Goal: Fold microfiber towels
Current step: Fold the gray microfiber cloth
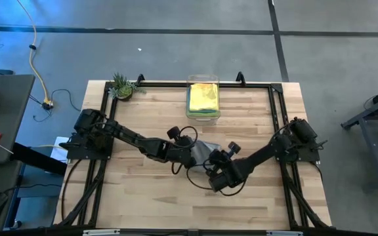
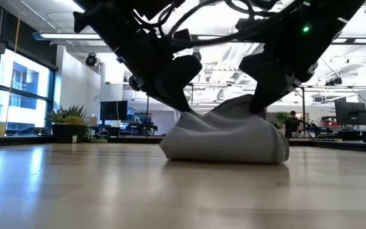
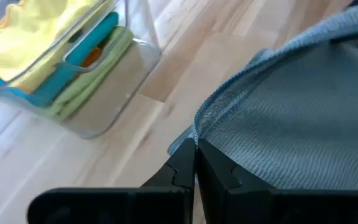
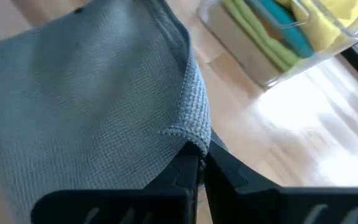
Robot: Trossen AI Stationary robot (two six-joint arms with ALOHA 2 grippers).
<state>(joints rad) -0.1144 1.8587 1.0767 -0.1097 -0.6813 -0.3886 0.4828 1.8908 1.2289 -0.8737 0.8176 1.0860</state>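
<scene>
Right gripper (image 4: 199,163), two dark jaws pressed together, pinches stitched edge of grey woven microfiber towel (image 4: 86,106). Towel drapes over light wooden counter (image 4: 303,137). Beyond, clear plastic bin (image 4: 253,65) holds lime green towel (image 4: 253,34), teal blue towel (image 4: 284,28), yellow towel (image 4: 331,15), stacked.

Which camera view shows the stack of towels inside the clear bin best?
The left wrist view: the bin shows its side, with yellow, blue, orange and green layers. The right wrist view shows green, blue and yellow, no orange. The high view shows mainly the yellow top. The low view shows none.
</scene>
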